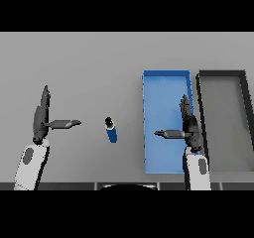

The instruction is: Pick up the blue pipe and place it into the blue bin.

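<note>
Head view: the left hand (40,117) hangs over the bench (89,63) at the left of the scene, fingers straight and pointing away from the robot, thumb stuck out sideways toward the middle; it holds nothing. The right hand (190,125) is posed the same way, fingers straight, thumb pointing inward, and it shows over the right part of the blue bin (149,83), near that bin's right wall. It too is empty.

The blue pipe (111,130) stands upright on the grey bench between the two hands, a short blue cylinder with a dark end on top, its length running upward from the bench. It sits just left of the blue bin, apart from the bin's left wall, and clear of both hands; the left thumb tip is near it but not touching.

The blue bin is a shallow open tray with nothing in it. Beside it on the right stands a dark bin (200,83) with a grey floor, its left wall close to the blue bin's right wall.

As I judge it, the task stands at its first step: the pipe is not yet grasped. The next move calls for one hand to travel to the pipe, come down with thumb and fingers straddling its narrow width, and close across it. The right hand would then have a short carry to the bin. Since the pipe is upright, a nudge from one side may tip it over.
</note>
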You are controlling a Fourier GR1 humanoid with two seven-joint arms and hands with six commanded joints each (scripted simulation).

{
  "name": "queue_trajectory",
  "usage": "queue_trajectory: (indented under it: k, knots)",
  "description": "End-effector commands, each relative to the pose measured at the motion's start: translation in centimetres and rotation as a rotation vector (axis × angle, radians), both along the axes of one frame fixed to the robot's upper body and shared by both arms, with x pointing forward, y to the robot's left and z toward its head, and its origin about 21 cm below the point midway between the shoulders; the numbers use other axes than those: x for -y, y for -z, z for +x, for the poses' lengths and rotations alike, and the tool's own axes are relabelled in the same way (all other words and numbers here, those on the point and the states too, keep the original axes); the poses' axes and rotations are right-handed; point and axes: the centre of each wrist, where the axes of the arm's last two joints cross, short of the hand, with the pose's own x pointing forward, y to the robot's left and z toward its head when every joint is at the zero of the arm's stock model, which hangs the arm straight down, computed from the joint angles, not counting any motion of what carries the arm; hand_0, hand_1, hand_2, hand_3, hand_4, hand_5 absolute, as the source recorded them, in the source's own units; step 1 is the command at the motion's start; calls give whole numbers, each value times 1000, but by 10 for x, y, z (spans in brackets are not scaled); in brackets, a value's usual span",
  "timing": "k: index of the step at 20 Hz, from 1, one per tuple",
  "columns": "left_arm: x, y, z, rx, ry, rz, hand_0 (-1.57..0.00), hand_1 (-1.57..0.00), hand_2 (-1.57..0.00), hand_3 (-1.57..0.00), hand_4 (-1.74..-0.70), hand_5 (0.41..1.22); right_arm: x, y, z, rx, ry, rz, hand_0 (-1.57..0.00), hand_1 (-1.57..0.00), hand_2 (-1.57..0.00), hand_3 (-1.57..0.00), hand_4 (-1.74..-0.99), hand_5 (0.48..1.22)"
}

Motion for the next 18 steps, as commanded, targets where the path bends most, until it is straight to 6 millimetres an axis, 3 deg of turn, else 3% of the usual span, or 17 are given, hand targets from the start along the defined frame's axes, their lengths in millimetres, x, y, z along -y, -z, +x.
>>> queue_trajectory:
  k: [1,6,8,10,16,18]
  knots:
    - [1,0,0,5,1,0,1,1,1,1,-1186,605,1,0,0,0,1,0,1,1,1,1,-1254,598]
    - [4,2,2,1,5,-4,1,1,1,1,-1186,605,7,0,1,-5,2,0,1,1,1,1,-1254,598]
    - [-21,2,-8,-22,210,56,1,1,1,1,-1188,606,24,-1,-18,45,-74,-187,1,1,1,1,-1255,597]
    - [-34,-3,-9,-41,283,80,1,1,1,1,-1189,604,24,-4,-27,52,-110,-264,1,1,1,1,-1249,598]
    - [-37,-4,-16,-57,468,121,1,1,1,1,-1164,598,21,-9,-29,36,-135,-290,1,1,1,1,-1227,594]
    - [-25,-2,-26,-98,565,113,1,1,1,1,-1181,584,24,-9,-25,43,-146,-300,1,1,1,1,-1228,601]
